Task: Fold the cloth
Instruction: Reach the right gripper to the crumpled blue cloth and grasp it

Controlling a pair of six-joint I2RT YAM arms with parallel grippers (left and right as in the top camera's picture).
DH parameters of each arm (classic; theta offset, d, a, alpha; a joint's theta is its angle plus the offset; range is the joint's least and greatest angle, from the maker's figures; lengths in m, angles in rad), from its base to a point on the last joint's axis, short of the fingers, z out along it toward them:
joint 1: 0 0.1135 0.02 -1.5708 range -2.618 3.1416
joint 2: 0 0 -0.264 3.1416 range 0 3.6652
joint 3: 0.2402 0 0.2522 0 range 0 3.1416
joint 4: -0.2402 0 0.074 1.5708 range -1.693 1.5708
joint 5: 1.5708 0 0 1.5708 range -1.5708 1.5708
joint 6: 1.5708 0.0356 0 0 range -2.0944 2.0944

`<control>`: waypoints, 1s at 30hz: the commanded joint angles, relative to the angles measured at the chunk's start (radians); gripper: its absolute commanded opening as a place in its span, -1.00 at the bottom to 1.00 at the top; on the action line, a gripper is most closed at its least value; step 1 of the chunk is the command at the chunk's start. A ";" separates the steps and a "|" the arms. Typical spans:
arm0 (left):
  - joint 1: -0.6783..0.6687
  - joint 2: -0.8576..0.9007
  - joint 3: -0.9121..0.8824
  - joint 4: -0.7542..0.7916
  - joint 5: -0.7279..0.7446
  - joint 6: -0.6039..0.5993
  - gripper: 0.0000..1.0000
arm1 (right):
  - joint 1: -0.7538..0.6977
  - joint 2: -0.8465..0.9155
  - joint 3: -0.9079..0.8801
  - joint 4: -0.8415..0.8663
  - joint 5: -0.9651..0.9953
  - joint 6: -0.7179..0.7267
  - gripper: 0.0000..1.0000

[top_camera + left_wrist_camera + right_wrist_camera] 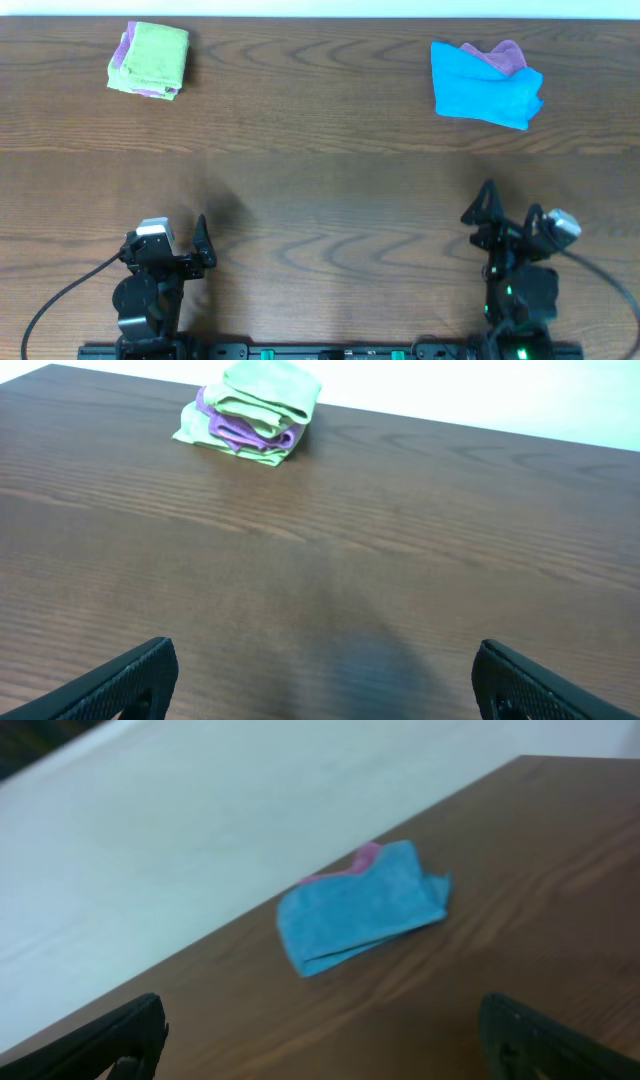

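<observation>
Overhead, the blue cloth (487, 85) lies bunched at twelve o'clock from my right gripper (482, 205), the nearer arm; jaws spread, empty (left gripper (200, 240), likewise spread, well off at nine o'clock).

Bench (320, 150): dark brown, wavy wood grain. Green cloth (262, 395), ahead of left fingers (130, 675): light lime, purple layer between folds. Blue cloth (360, 915), ahead of right fingers (110, 1040): bright blue, pink-purple edge behind. Fingers: matte black. Surface beyond bench (150, 820): plain white.
</observation>
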 commanded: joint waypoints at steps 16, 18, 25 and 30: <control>-0.005 -0.008 -0.022 -0.004 -0.007 -0.011 0.90 | -0.361 1.125 0.570 0.246 -0.458 -0.026 0.98; -0.005 -0.008 -0.022 -0.004 -0.007 -0.011 0.91 | -0.375 1.237 0.662 0.242 -0.497 -0.026 0.98; -0.005 -0.008 -0.022 -0.004 -0.007 -0.011 0.90 | -0.407 1.490 0.887 0.179 -0.534 -0.034 0.99; -0.005 -0.008 -0.022 -0.004 -0.007 -0.011 0.90 | -0.426 1.628 1.001 0.175 -0.583 -0.036 0.99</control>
